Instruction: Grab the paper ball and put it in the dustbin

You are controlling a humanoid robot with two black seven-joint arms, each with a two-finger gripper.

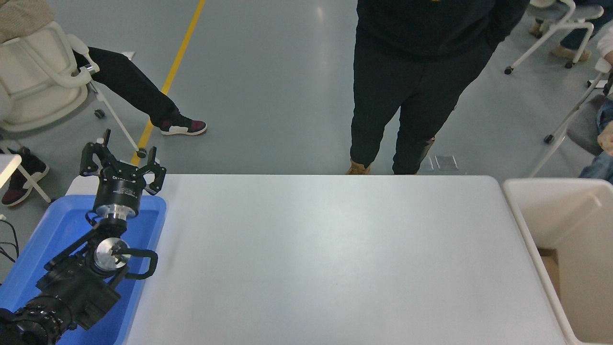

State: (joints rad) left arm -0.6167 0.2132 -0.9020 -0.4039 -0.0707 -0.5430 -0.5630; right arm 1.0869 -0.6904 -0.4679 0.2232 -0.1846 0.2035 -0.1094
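A sliver of tan wrinkled paper (608,138) shows at the picture's right edge, above the floor beyond the dustbin; it looks like the paper ball, mostly cut off by the edge. The cream-white dustbin (565,215) stands against the table's right end, open at the top. My right gripper is out of view past the right edge. My left gripper (122,160) is parked at the lower left over the blue tray, fingers spread open and empty.
A shallow blue tray (48,230) lies at the white table's (335,258) left end under the left arm. A person in black (412,86) stands at the far side. Seated people and chairs are at the far left and far right.
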